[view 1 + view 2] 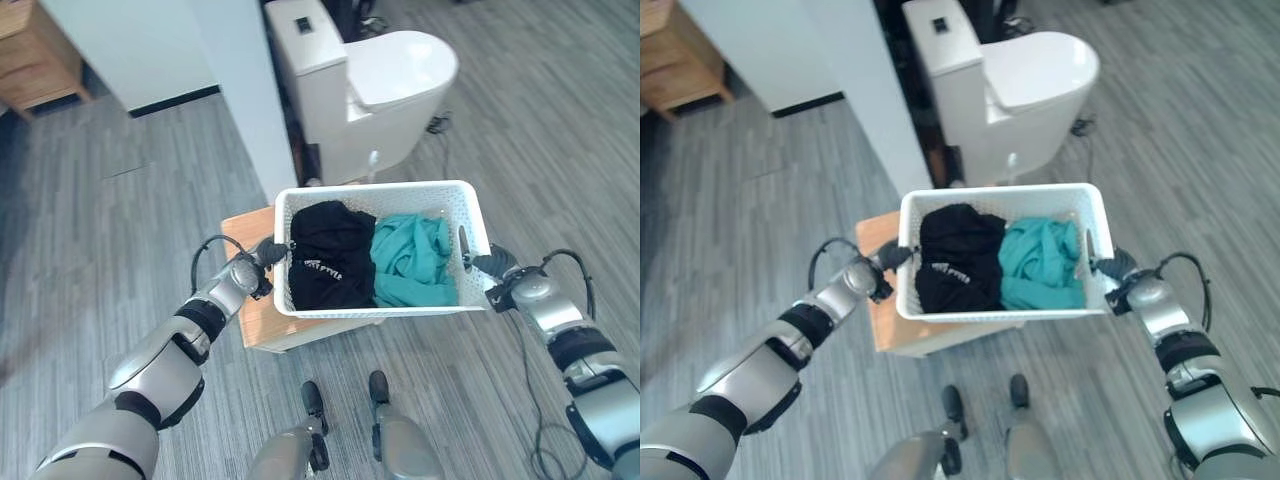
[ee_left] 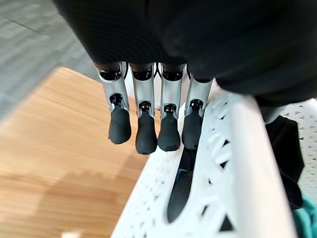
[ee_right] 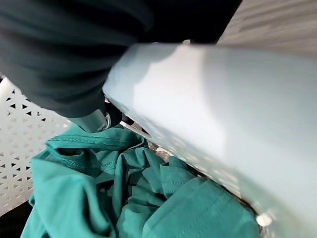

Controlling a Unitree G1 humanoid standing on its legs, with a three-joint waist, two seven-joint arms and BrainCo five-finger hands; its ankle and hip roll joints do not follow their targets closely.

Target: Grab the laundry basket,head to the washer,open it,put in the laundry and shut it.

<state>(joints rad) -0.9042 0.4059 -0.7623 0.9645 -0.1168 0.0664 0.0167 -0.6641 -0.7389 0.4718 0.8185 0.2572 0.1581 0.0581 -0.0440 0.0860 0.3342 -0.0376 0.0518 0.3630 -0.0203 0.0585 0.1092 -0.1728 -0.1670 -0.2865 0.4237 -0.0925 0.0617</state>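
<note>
From the left eye view, one white perforated plastic laundry basket (image 1: 383,197) sits partly over one low wooden desk (image 1: 262,318), holding two garments: one black top (image 1: 330,255), one teal top (image 1: 412,260). Left wrist view: left hand (image 2: 148,104) fingers (image 2: 146,134) hang straight outside the basket wall, thumb inside. Right wrist view: right hand (image 3: 94,119) at the rim; its grip I cannot tell.

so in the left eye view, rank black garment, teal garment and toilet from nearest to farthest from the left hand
1. black garment, in the basket's left half, beside the left hand
2. teal garment, in the basket's right half
3. toilet, on the floor beyond the basket

One white basket (image 1: 470,215), two garments inside: one black (image 1: 330,255), one teal (image 1: 412,260). One wooden bench (image 1: 262,320), one toilet (image 1: 375,85).
</note>
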